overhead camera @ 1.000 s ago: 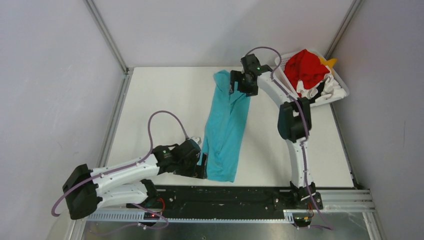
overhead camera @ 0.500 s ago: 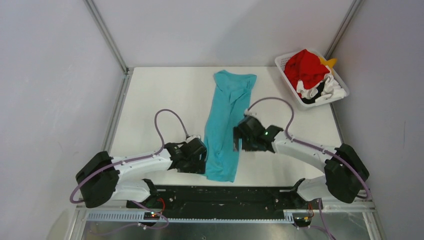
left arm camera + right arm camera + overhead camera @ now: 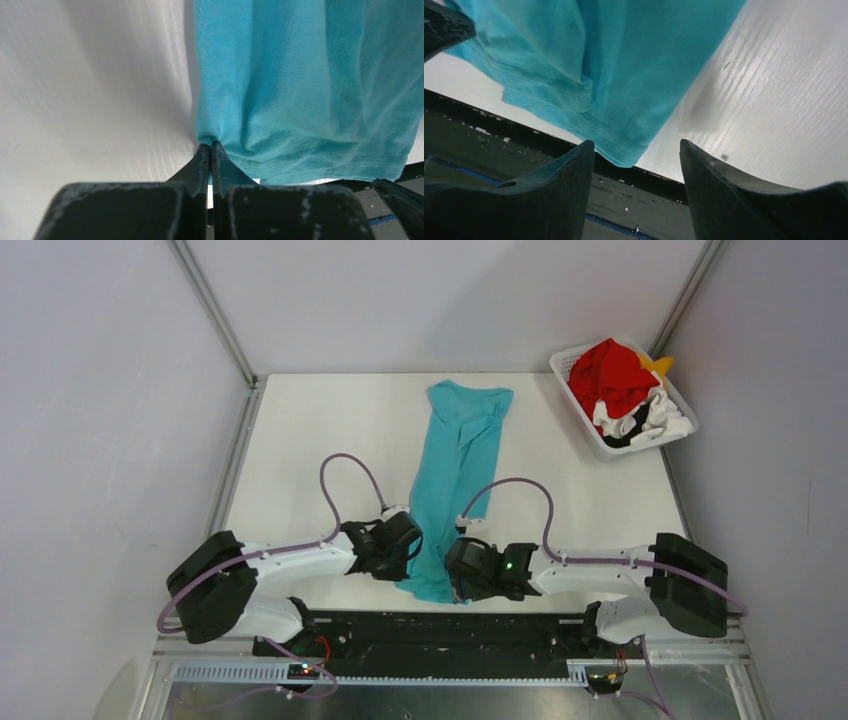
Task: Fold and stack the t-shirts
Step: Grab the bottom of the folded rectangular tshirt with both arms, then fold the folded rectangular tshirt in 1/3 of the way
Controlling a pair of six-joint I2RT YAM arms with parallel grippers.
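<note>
A teal t-shirt [image 3: 455, 470] lies as a long narrow strip from the table's far middle to its near edge. My left gripper [image 3: 409, 554] is at the hem's near-left corner. In the left wrist view its jaws [image 3: 210, 146] are shut on that bunched corner of the teal cloth [image 3: 300, 75]. My right gripper [image 3: 457, 578] sits at the hem's near-right corner. It is open, and the pointed corner of the teal hem [image 3: 614, 60] lies just ahead of the gap between its fingertips [image 3: 636, 144]. Red [image 3: 612, 375], yellow [image 3: 660, 365] and white-with-black [image 3: 655, 418] t-shirts lie piled together.
A white perforated basket [image 3: 566, 364] at the table's far right corner holds the piled shirts. The black rail [image 3: 450, 625] carrying the arm bases runs right below the table's near edge, just under the hem. Grey walls enclose the table on three sides.
My right arm swung from the shirt's far end beside the basket down to the near hem, its jaws narrowing. My left gripper closed on the hem's left corner.
</note>
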